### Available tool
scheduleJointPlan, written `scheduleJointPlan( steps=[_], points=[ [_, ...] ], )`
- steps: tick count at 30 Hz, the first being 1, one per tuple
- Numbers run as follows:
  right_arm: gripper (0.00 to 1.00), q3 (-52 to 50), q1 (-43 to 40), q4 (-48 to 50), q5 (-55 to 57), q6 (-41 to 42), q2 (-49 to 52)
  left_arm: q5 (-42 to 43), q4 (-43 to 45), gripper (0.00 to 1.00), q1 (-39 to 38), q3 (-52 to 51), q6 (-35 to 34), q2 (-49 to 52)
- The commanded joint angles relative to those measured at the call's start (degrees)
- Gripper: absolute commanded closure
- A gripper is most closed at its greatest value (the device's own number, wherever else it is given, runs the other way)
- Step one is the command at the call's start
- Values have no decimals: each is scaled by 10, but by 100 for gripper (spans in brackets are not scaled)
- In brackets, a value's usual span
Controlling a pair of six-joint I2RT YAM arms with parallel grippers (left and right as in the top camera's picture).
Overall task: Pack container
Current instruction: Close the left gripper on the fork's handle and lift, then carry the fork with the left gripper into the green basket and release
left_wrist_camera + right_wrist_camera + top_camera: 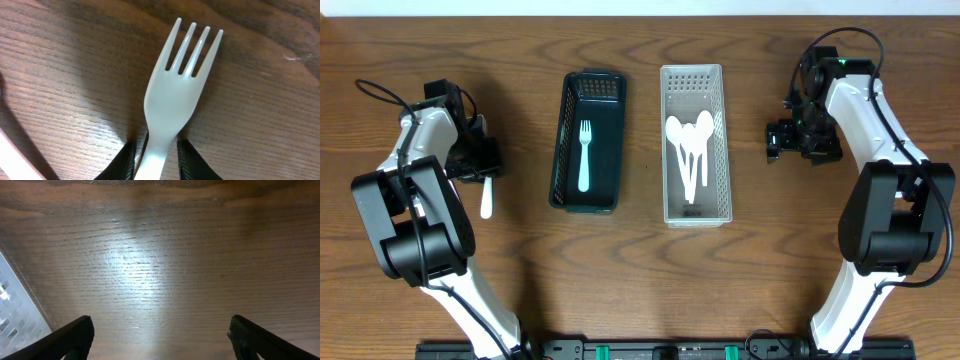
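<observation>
**Left gripper closing on a white plastic fork near the worktop's left edge**

The left gripper [156, 146] is about to grasp a fork [172, 95], its two black fingers [122, 162] closing in on either side of the narrow neck just below the head. The fork is lying flat on the brown wood-grain worktop [650, 280], close to the left edge and about midway between the far and near edges. It is plain white, slightly glossy plastic, with four straight, tapering tines fanning out from a rounded head. In the left wrist view the tines are pointing away from the gripper. From overhead, only the handle's end is showing below the gripper.

The right gripper [160, 322] is hanging released, jaws spread wide and holding nothing, over bare wood towards the right edge.

Two long bins are sitting side by side in the middle of the worktop, nearer the far edge, with a narrow strip of wood showing between them. The dark bin [560, 140], on the left, has slotted walls and is holding a second fork [585, 160], also white, lying lengthwise with its tines towards the far edge. The clear bin [725, 150], on the right, has perforated walls and is holding several white spoons [690, 150], their bowls towards the far edge and their handles overlapping.
</observation>
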Motion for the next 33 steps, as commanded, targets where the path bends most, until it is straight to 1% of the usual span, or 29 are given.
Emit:
scheduleJointPlan(
  steps=[1,2,6,9,16,19,23,25,29,33],
  points=[
    [10,-2,-2,-1,2,-7,3,8,-3,81,2,-2,5,18],
    [10,-2,-2,-1,2,-7,3,8,-3,85,2,-2,5,18],
    [10,-2,-2,-1,2,-7,3,-9,-3,94,2,-2,5,18],
    [10,-2,-2,-1,2,-7,3,-24,-4,94,2,-2,6,18],
    [10,-2,-2,-3,2,-7,3,-24,-11,94,2,4,5,3],
    [10,-2,-2,-3,2,-7,3,-24,-20,94,1,15,5,-24],
    [11,-2,-2,-3,2,-7,3,-23,-42,94,-8,35,5,-90],
    [10,-2,-2,-2,2,-7,3,-21,-42,94,-24,39,6,-139],
    [10,-2,-2,-2,2,-7,3,-22,-35,94,-80,47,43,-226],
    [10,-2,-2,2,2,-7,3,-22,-12,94,-153,47,75,-275]
  ],
)
